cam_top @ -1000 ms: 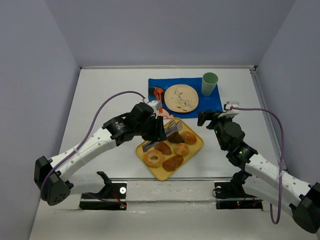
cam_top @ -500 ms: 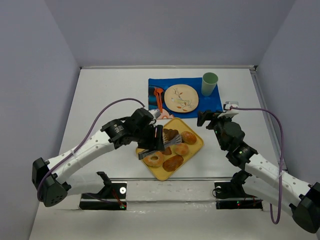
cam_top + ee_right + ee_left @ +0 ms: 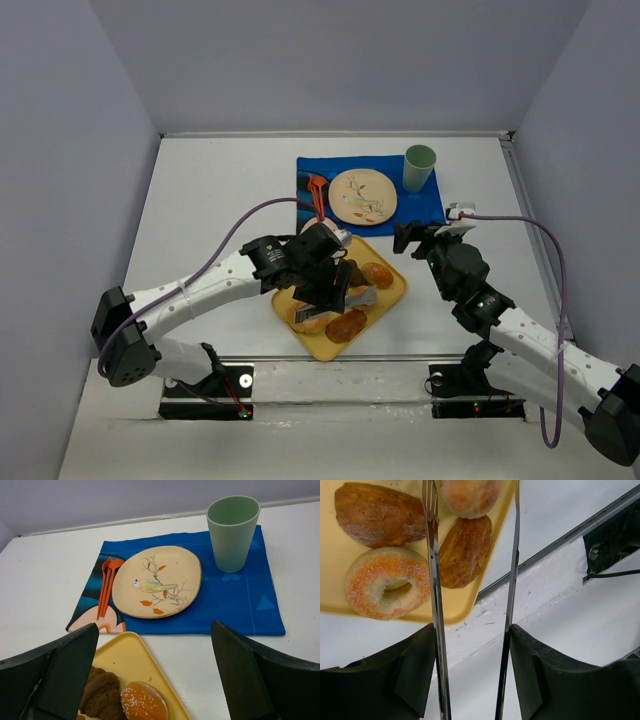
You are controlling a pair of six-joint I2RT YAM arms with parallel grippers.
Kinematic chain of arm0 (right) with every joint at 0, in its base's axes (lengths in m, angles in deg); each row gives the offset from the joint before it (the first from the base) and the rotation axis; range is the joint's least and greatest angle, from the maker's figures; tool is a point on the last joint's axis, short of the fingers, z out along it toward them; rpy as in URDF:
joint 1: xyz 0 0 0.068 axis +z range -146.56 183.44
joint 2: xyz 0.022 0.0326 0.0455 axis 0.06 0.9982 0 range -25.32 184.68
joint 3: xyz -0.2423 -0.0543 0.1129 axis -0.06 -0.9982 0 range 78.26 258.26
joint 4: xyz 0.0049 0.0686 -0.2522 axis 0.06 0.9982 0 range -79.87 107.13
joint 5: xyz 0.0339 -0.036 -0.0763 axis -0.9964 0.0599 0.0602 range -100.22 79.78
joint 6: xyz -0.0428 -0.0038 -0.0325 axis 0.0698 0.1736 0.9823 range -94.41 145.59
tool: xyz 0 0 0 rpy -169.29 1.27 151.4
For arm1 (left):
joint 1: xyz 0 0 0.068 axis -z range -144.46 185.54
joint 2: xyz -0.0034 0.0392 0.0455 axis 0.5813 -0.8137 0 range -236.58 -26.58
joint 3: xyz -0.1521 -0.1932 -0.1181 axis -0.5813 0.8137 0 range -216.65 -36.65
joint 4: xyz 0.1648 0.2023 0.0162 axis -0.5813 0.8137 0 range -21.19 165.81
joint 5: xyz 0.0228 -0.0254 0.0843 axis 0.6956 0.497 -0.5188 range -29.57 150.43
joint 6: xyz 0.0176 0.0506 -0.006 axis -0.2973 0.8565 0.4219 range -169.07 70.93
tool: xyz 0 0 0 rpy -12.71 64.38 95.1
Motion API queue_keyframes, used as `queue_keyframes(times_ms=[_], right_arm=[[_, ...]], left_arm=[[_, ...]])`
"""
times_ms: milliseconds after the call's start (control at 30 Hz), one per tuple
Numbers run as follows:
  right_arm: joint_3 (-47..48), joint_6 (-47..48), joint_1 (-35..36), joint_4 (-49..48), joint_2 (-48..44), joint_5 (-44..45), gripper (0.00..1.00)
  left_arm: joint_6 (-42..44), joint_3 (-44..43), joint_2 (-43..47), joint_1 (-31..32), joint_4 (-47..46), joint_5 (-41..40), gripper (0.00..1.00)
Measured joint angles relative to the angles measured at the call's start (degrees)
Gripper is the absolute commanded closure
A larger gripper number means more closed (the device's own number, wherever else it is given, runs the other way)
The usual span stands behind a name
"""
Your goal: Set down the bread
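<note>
Now the left gripper (image 3: pixel 335 282) sits over the middle of the yellow tray (image 3: pixel 396 290). 1 second ago it hung a little farther back over the tray, and it has moved toward the near side since. It is clamped on a pair of metal tongs (image 3: pixel 436 630), whose 2 blades have spread apart in that same second and now stand open with nothing pinched between them.

From the left wrist, the blades straddle the oblong brown roll (image 3: pixel 465 550). The round bun (image 3: pixel 470 495) lies between their tips, and the forked left tip hangs at the edge of the dark loaf (image 3: pixel 380 512). The sugared doughnut (image 3: pixel 365 590) lies just outside the left blade. Whether the blades touch any piece cannot be told.

All the bread is on the tray. The bird-patterned plate (image 3: pixel 363 196) on the blue placemat (image 3: pixel 428 205) is bare, with the green cup (image 3: pixel 420 166) beside it.

The right gripper (image 3: pixel 155 680) hovers near the tray's far corner, fingers wide apart and empty.

Judging by this, the approach is still under way and the pick is about to start. The tongs look lined up for the roll or the bun, and would need to drop and squeeze before anything goes to the plate.
</note>
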Motion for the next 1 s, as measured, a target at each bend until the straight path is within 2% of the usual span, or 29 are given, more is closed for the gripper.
queue_keyframes(times_ms=[367, 733, 1000], right_arm=[[0.0, 0.0, 0.0, 0.0, 0.0, 0.0, 0.01], [0.0, 0.0, 0.0, 0.0, 0.5, -0.1, 0.0], [0.0, 0.0, 0.0, 0.0, 0.9, -0.1, 0.0]], left_arm=[[2.5, -7.3, -6.5, 2.4, 3.7, -2.3, 0.31], [2.7, -7.9, -9.0, 3.1, 9.3, -4.6, 0.31], [4.6, -8.9, -11.3, 3.3, 8.7, -3.3, 0.31]])
